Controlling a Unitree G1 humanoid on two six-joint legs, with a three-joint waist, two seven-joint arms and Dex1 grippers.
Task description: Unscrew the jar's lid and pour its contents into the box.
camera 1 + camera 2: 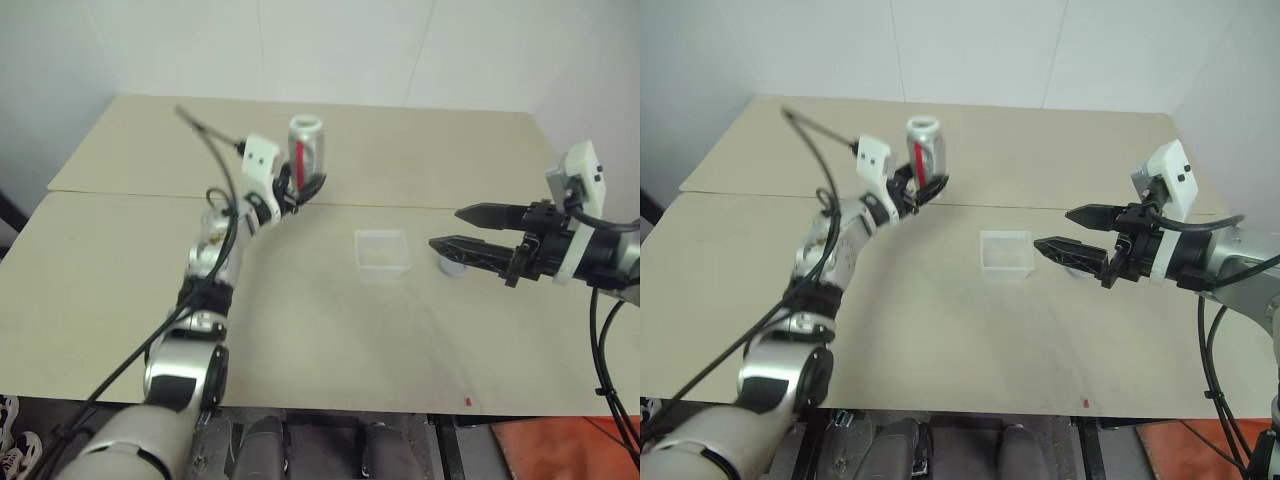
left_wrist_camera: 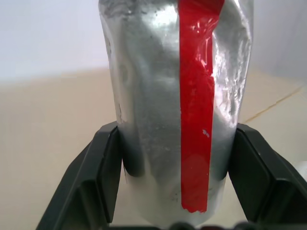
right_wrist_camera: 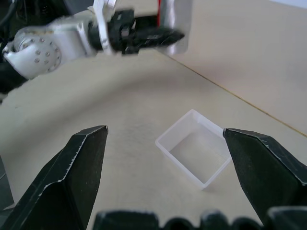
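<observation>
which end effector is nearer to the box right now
Right. The open right end effector hovers just beside the box, its tips pointing toward it. The left end effector is farther off, shut on the jar held up.

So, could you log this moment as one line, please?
left gripper: shut on jar, raised | right gripper: open, empty | box: on table

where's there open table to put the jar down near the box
Bare table lies in front of the box toward the near edge, and between the box and the left gripper holding the jar. Right of the box is crowded: the open right gripper, and the lid.
</observation>
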